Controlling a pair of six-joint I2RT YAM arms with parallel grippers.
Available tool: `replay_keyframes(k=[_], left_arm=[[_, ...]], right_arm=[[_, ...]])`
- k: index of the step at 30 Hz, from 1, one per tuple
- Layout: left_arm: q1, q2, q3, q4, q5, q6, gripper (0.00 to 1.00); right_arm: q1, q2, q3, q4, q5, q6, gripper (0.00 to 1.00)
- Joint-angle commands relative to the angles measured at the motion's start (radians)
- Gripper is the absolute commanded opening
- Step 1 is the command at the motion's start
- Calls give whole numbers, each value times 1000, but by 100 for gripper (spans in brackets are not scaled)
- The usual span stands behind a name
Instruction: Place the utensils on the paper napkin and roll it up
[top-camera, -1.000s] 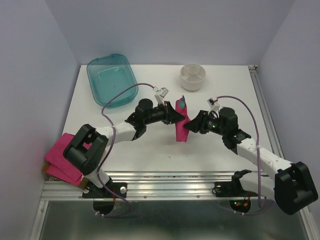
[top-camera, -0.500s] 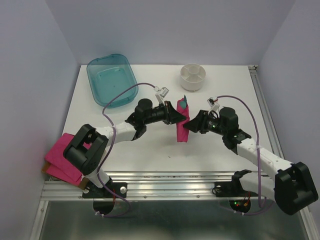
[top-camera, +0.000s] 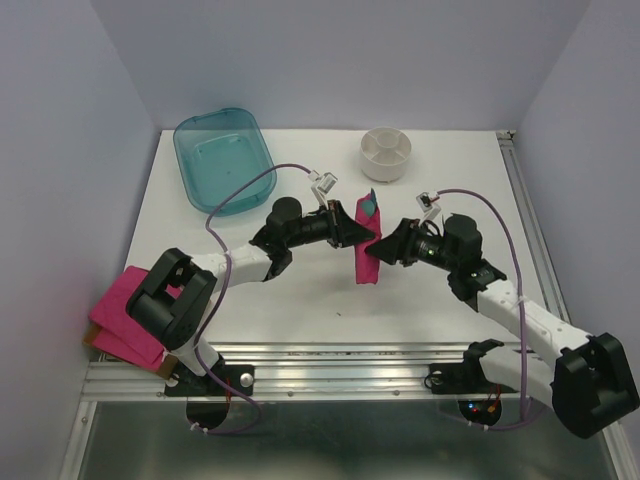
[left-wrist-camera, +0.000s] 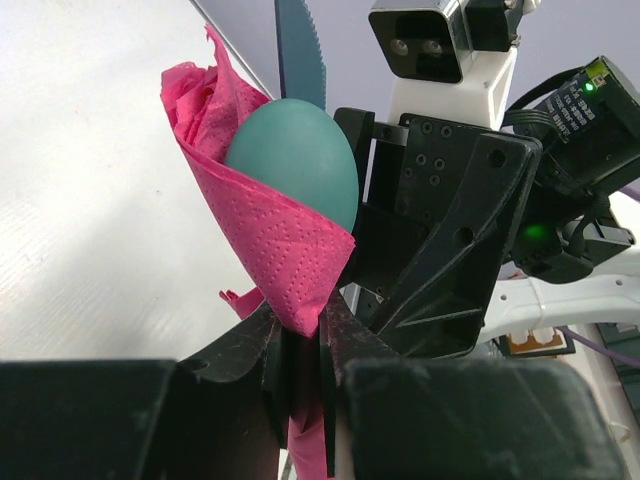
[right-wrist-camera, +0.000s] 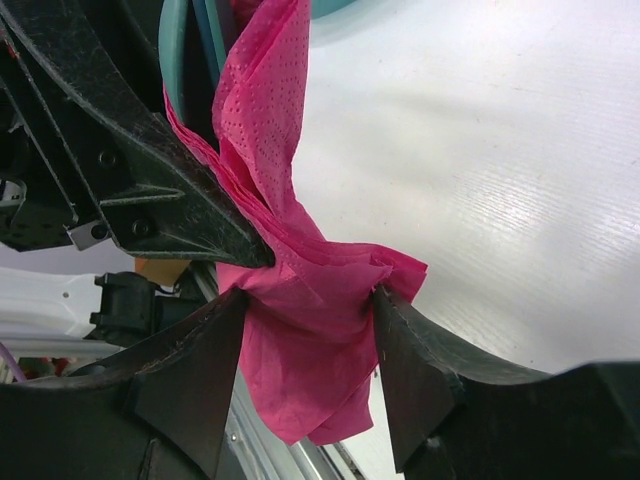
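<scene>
An aluminium rail (top-camera: 330, 362) runs along the near edge of the white table (top-camera: 300, 300); at the near left corner a pile of pink napkins (top-camera: 122, 312) hangs partly over the table's side. Further in, over the middle of the table, the paper napkin (top-camera: 366, 268) is held between two grippers that close in from either side. It is a magenta-pink sheet with fine dotted embossing, wrapped into a loose, crumpled roll standing roughly upright; whether its lower end touches the table cannot be told. The left gripper (left-wrist-camera: 300, 352) has its fingers pinched tight on the narrow, squeezed middle of the roll, with hardly a gap between them. The right gripper (right-wrist-camera: 308, 335) has its fingers set wider, pressed against either side of a thicker bunched part, a ragged flap hanging below them. From overhead the left gripper takes the roll higher up and the right lower down, the two almost touching; a green light (left-wrist-camera: 537, 232) glows on the body behind the right gripper's fingers. The utensils (top-camera: 369, 204) are dark teal and sit inside the roll, poking out of its open upper end. The left wrist view shows a smooth rounded spoon (left-wrist-camera: 295, 150) bowl cupped by the paper, with a serrated knife (left-wrist-camera: 300, 50) blade rising behind it. Towards the far edge lie a translucent teal tray (top-camera: 220, 160) at the left and a white round container (top-camera: 386, 153) to its right, both well apart from the roll.
</scene>
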Motion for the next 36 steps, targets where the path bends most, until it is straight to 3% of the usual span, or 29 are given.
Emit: replay_keyframes(k=[1, 22, 36], left_arm=[[-2, -53, -8, 81, 54, -18, 12], [41, -102, -10, 37, 54, -9, 12], [42, -95, -27, 130, 105, -72, 12]], right_arm=[[8, -39, 7, 38, 0, -25, 60], [8, -58, -37, 61, -56, 4, 59], [8, -36, -34, 131, -102, 31, 59]])
